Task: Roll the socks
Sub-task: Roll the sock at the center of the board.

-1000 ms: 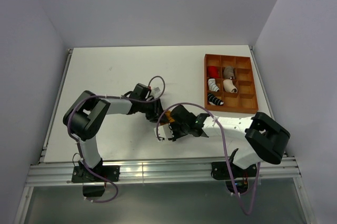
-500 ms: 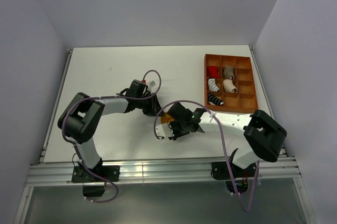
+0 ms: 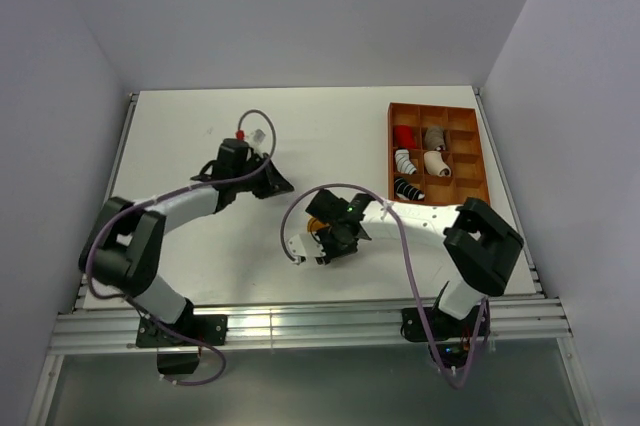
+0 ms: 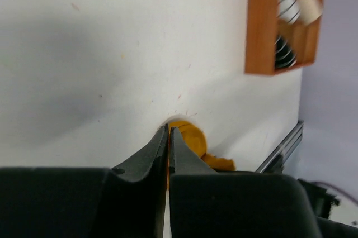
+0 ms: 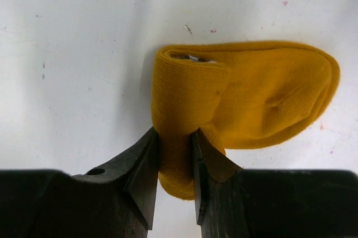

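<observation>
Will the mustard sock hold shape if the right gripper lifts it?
Probably floppy: the mustard sock is soft knit, pinched at its folded end by the right gripper, so the rest would likely droop. The fold may unwind.

Place: robot lab test cell | Giveaway: left arm (image 3: 185,204) and right arm (image 3: 420,216) bolted to an aluminium rail (image 3: 300,324) along the near edge | Bare white table (image 3: 200,126), boxed in by plain pale walls (image 3: 300,16) | Wooden compartment tray (image 3: 432,106) at far right
</observation>
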{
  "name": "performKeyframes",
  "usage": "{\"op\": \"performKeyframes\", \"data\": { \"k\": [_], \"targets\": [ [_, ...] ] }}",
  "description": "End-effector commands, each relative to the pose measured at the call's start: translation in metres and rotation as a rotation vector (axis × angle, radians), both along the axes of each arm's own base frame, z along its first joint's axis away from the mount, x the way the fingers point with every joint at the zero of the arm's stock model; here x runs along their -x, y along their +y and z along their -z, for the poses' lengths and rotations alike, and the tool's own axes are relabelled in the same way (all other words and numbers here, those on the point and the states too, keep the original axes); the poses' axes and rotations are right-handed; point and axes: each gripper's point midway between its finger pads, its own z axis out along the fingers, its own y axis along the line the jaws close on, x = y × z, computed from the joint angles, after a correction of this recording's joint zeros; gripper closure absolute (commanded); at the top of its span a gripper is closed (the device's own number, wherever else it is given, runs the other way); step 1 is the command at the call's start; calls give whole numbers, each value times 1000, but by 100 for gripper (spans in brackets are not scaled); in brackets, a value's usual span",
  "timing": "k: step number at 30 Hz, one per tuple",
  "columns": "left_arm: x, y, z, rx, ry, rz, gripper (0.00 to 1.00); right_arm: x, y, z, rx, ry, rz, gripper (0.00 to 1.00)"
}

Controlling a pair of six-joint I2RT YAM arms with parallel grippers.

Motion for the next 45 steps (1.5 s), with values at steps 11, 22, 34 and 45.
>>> {"op": "performKeyframes", "data": {
  "k": [11, 22, 34, 45],
  "targets": [
    [-14, 92, -185, 204, -482, -375, 82, 35, -6, 18, 267, 508, -1, 79],
    [68, 37, -167, 198, -595, -135, 76, 0, 5, 17, 238, 806, 99, 79],
    [137, -42, -58, -37, -419, 120, 71, -18, 9, 31, 265, 806, 278, 76],
    [126, -68, -1, -151, -382, 193, 54, -29, 8, 48, 289, 733, 381, 73]
  ]
}}
